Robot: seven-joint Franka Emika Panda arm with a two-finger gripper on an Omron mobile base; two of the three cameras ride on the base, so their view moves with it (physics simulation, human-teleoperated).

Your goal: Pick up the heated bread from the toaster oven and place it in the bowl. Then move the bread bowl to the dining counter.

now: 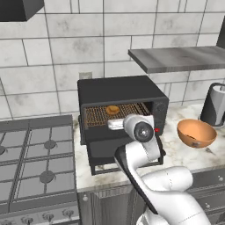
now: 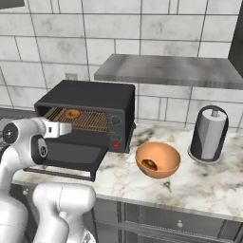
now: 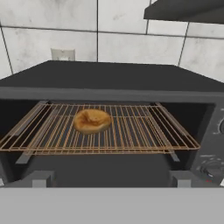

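The black toaster oven stands on the marble-look kitchen counter with its door dropped open. The small golden-brown bread lies left of middle on the coppery wire rack. My gripper hovers over the open door, level with the rack and a short way in front of the bread. It is open wide and holds nothing. The orange-brown bowl sits on the counter to the oven's right. The dining counter is out of view.
A gas stove adjoins the counter on the left. A paper towel roll on a dark holder stands right of the bowl, near the wall. A grey shelf juts out above the counter, right of the oven.
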